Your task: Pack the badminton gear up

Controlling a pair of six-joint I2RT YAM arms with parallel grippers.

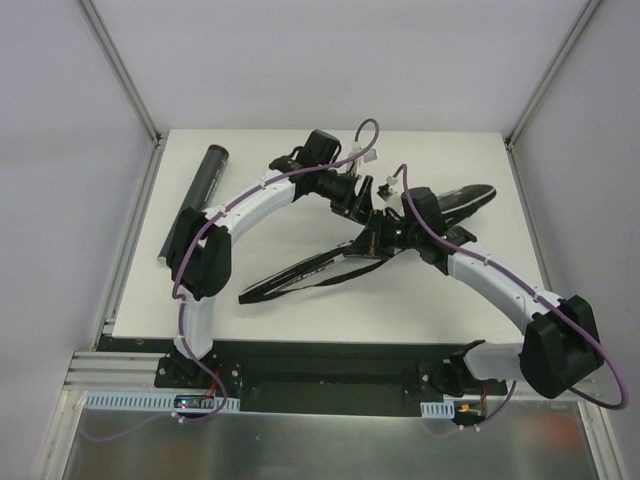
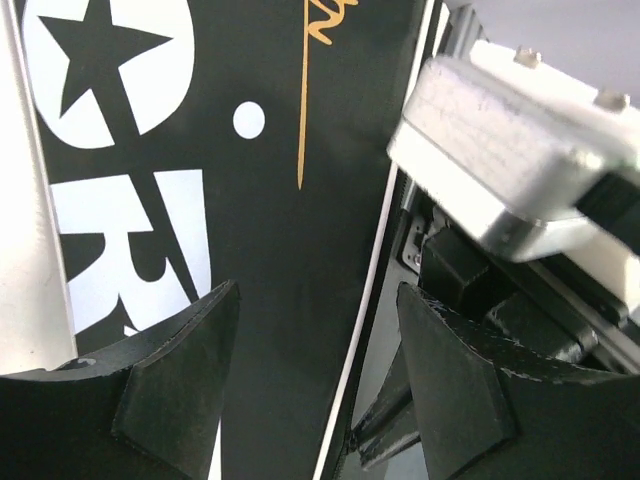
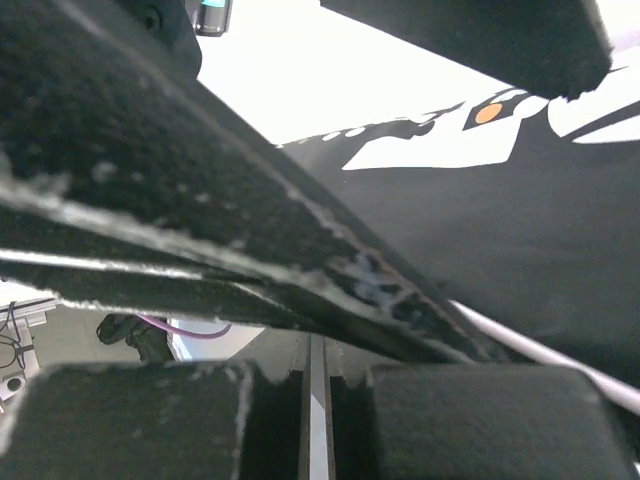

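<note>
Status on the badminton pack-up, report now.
Left gripper open over the bag. Right gripper shut at the bag's edge, grip unconfirmed. Tube lying on the table, left side, outside the bag. Both arms crowd the bag.

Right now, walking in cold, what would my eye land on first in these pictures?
The white left arm and right arm arch in from the near edge and meet at the middle of the table, over a long black bag that lies aslant. Its big white lettering fills the left wrist view. The left claw hangs open just above it, with the right claw shut close beside. A long black tube lies along the table's left side.
</note>
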